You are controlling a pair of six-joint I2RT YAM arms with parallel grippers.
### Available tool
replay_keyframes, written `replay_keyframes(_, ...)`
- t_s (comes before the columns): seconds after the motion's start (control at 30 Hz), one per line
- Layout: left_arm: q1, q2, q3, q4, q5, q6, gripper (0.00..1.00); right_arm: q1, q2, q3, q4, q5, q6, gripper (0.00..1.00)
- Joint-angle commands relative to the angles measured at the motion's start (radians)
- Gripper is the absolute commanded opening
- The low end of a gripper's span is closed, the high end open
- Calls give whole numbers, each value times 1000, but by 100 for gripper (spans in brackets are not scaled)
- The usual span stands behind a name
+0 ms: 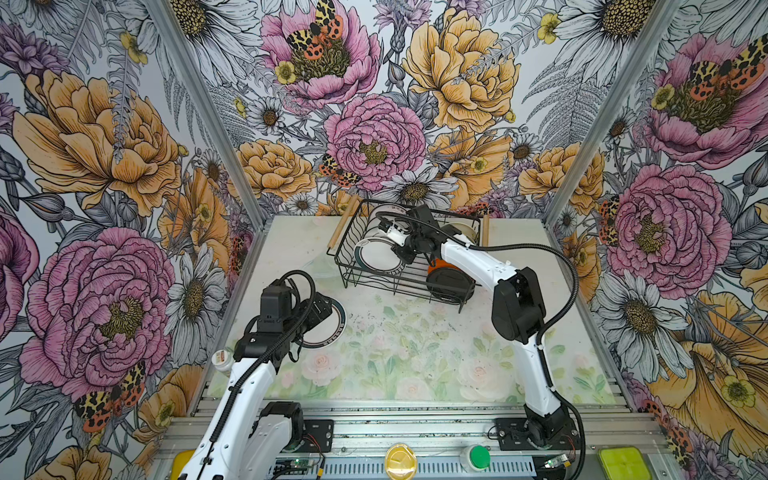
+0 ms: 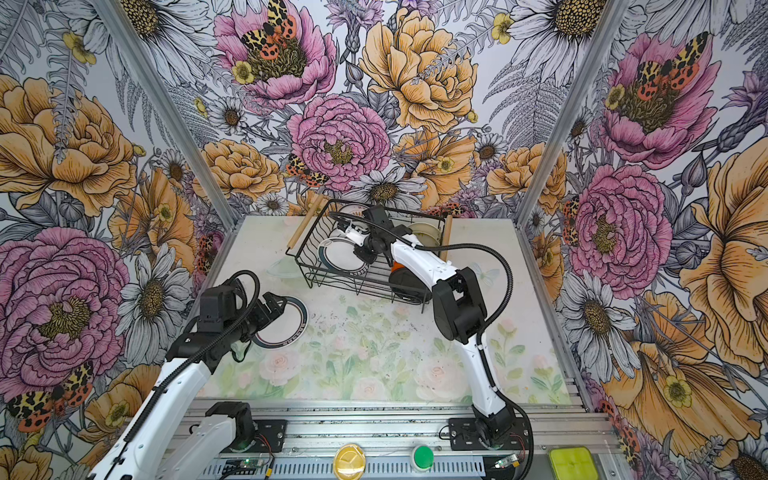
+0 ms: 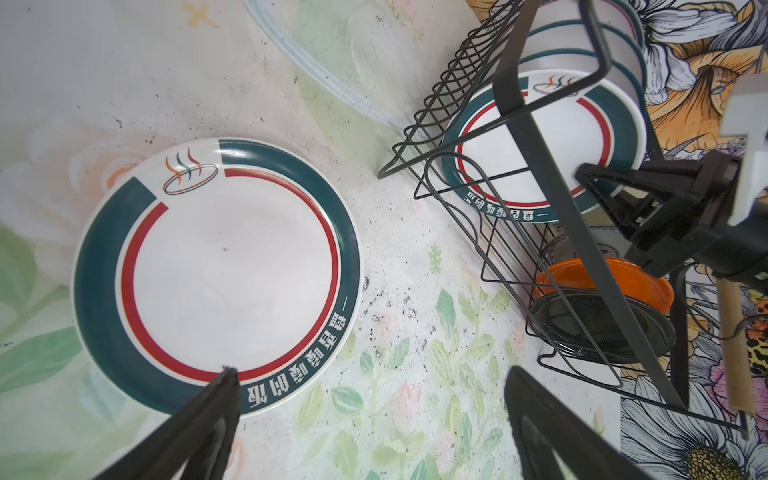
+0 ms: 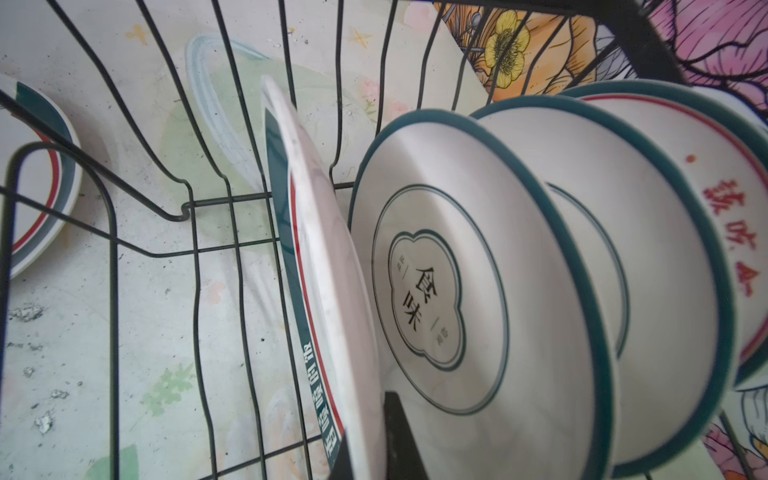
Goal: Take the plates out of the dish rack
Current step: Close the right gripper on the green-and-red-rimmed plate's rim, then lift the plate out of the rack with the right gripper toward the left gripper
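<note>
The dish rack (image 1: pixel 345 266) (image 2: pixel 305 266), black wire with wooden rod handles, stands at the back middle of the table. My right gripper (image 4: pixel 365 428) (image 1: pixel 400 251) reaches into it and is shut on the rim of an upright white plate (image 4: pixel 328 291) (image 1: pixel 374 255) with a green and red rim. Two green-rimmed white plates (image 4: pixel 478 291) stand right behind that one. An orange plate (image 3: pixel 602 278) and a black plate (image 3: pixel 598 328) stand at the rack's near end. My left gripper (image 3: pixel 372 374) (image 1: pixel 320 307) is open, well above the edge of a matching plate (image 3: pixel 228 282) (image 1: pixel 334 328) lying flat on the table.
Flowered walls close in the table on three sides. A small white cylinder (image 1: pixel 222 359) sits at the table's left edge by my left arm. On the front rail are a yellow cap (image 1: pixel 401 461), a green button (image 1: pixel 478 457) and a yellow-green box (image 1: pixel 623 463).
</note>
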Motion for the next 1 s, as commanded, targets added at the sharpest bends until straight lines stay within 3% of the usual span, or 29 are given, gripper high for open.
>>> replay_keyframes(0.0, -5, -25, -17, 4, -34, -10, 99, -3, -80, 18, 52, 53, -24, 0)
replay_keyframes(0.43, -15, -49, -32, 6, -91, -46, 99, -4, -222, -23, 64, 63, -19, 0)
replay_keyframes(0.67, -37, -110, -46, 13, -99, -84, 99, 1, -398, -118, 99, 43, 13, 0)
replay_keyframes(0.83, -89, -82, -29, 12, -96, -60, 99, 0, -602, -310, 223, 93, 68, 0)
replay_keyframes(0.97, -176, -45, -18, 14, -145, -69, 99, 0, -847, -567, 362, 114, 167, 0)
